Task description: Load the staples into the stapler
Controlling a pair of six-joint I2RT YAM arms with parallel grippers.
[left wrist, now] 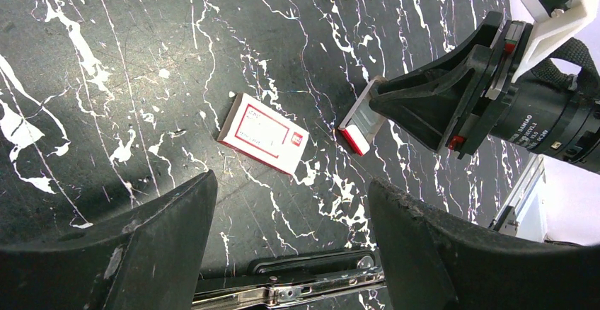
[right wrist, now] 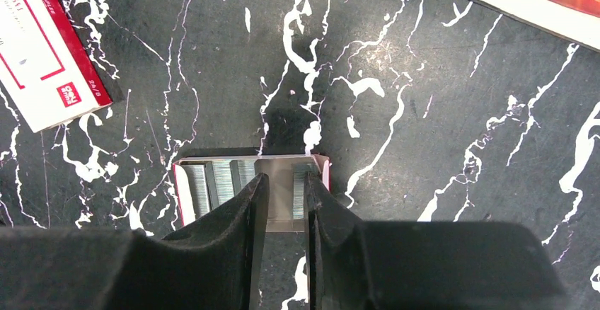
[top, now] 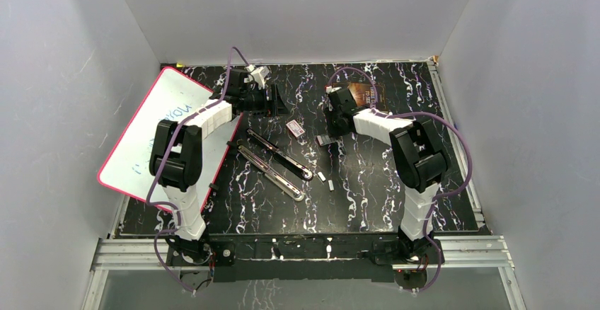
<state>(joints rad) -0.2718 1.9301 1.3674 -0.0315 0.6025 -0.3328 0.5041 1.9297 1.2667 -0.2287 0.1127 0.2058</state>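
The stapler (top: 276, 163) lies opened flat in the middle of the table; its metal rail (left wrist: 304, 285) shows low between my left fingers. My left gripper (left wrist: 291, 182) hovers open and empty behind it, over the mat. A small red-edged tray (right wrist: 191, 211) holds several staples (right wrist: 212, 182) in strips. My right gripper (right wrist: 286, 182) points down into this tray, its jaws a narrow gap apart. One strip (right wrist: 300, 186) lies against the right finger, not pinched. Two loose strips (top: 325, 180) rest on the mat right of the stapler.
The white and red staple box sleeve (top: 296, 129) lies between the two grippers. A brown booklet (top: 366, 92) sits at the back behind the right arm. A red-rimmed whiteboard (top: 152, 129) leans at the left under the left arm.
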